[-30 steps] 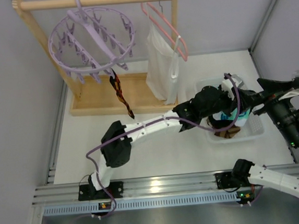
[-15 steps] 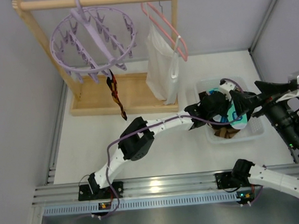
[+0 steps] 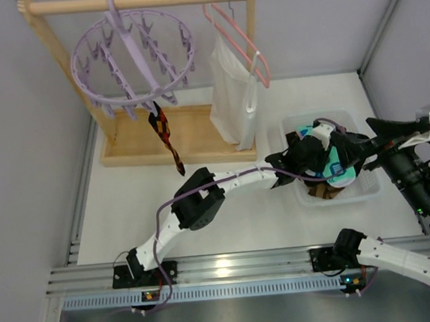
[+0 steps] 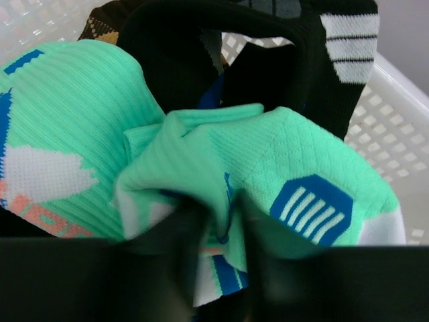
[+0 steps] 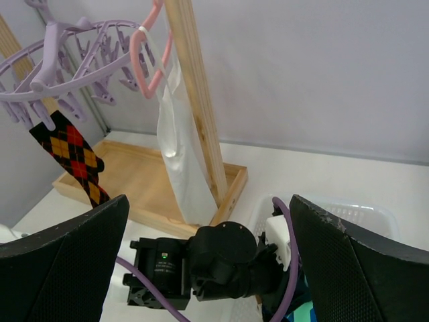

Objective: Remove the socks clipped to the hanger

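Seeing left gripper [image 4: 220, 231] jaws just cracked round teal sock [image 4: 295, 161] in basket [image 3: 369, 187]; hold unclear. My remaining job: teal sock [image 3: 166, 139] on hanger [image 3: 136, 55].

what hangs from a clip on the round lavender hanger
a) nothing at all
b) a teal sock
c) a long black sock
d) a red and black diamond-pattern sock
d: one patterned sock dangles from a clip under the hanger, while the teal sock and black sock lie in the white basket.
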Controlling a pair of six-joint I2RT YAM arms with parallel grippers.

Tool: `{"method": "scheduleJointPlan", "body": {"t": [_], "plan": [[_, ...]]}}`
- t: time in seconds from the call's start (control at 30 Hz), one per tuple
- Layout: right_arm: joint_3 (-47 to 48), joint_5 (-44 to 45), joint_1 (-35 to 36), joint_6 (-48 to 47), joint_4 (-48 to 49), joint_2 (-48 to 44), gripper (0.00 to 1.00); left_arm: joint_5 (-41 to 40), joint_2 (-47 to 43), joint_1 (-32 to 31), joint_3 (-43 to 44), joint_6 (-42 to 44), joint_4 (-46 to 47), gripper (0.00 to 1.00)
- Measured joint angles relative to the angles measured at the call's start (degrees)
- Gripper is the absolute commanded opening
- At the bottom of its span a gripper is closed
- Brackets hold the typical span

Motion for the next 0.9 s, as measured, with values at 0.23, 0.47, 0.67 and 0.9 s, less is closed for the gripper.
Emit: {"method": "scheduleJointPlan", "body": {"t": [0.23, 0.47, 0.67, 0.9], "plan": [[0.0, -0.02, 0.0, 0.09, 0.0, 0.0, 0.99, 0.55, -5.22, -0.39, -3.98, -0.17, -1.42, 0.74], [0.04, -0.09, 0.0, 0.63, 0.0, 0.02, 0.99, -1.79, -15.65, -0.35, -10.19, -0.48, -2.62, 0.98], [0.09, -0.33, 0.0, 1.09, 0.26, 0.98, 1.0, -9.25, -27.21, -0.79, -20.39, -0.57, -2.25, 0.98], [-1.57, -0.37, 0.0, 1.25, 2.62, 1.86, 0.99, -25.9, -46.23, -1.86, -44.19, -3.13, -4.02, 0.98]]}}
